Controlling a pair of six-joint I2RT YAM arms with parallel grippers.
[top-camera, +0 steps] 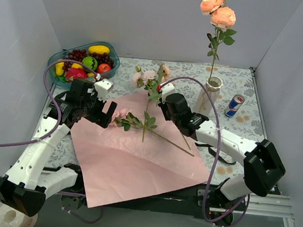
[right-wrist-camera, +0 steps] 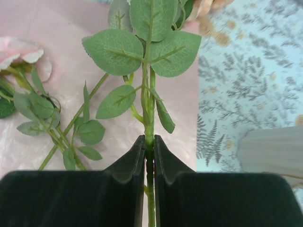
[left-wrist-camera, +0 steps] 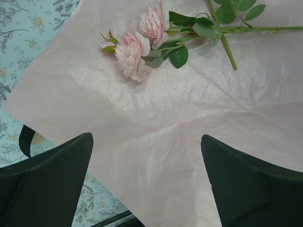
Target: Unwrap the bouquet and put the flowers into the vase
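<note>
Right claw [right-wrist-camera: 149, 144] pinches a thin, leafy green stem [right-wrist-camera: 148, 130]. Left claw [left-wrist-camera: 146, 139] hangs spread wide over crinkly pink paper [left-wrist-camera: 71, 94], pale roses [left-wrist-camera: 130, 54] on it.

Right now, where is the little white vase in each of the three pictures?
Top external: vase at back right, beside the can, peach roses in it.
Left wrist: not in it.
Right wrist: probably the pale ribbed shape at the lower right edge.
Shared landmark: the pink wrapping paper.
</note>
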